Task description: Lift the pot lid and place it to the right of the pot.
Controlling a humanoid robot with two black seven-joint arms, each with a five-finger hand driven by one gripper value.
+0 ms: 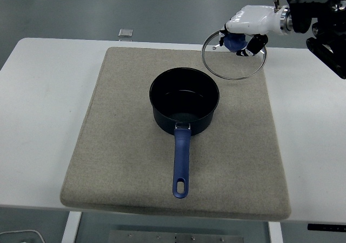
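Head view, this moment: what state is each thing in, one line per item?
pot: uncovered, upright on the mat, handle toward the near edge.
pot lid: lifted, tilted, up and right of the pot.
right hand: shut on the lid's blue knob.
mat: flat on the table.
Left hand: out of view.
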